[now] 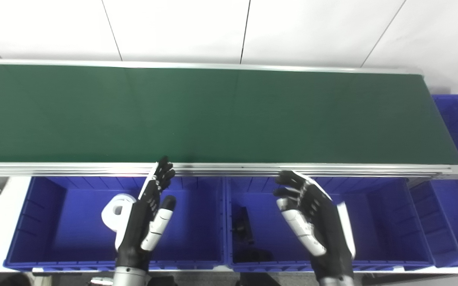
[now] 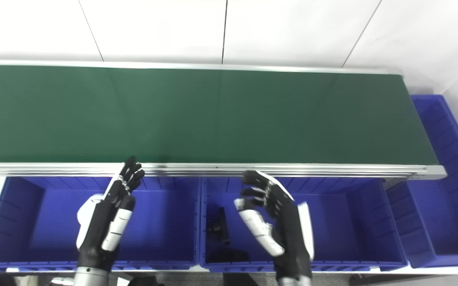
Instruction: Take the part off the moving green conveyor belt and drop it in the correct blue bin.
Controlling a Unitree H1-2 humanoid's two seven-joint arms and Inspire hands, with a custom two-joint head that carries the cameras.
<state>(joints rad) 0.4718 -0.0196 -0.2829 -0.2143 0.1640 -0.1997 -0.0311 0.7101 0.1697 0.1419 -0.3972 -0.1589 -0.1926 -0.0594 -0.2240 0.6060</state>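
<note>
Across the far side, beneath white wall panels, green conveyor belt [image 1: 213,115], bare, framed in aluminium. No legible writing. Along the near edge, blue bins: left bin [image 1: 74,186], middle bin [image 1: 372,198], another [image 1: 455,131] at the right end. White part [image 1: 114,212] lying in left bin, just behind left hand [image 1: 145,222], fingers spread, empty. Black parts [image 1: 241,226] in middle bin, beside right hand [image 1: 312,214], loosely curled, empty.
</note>
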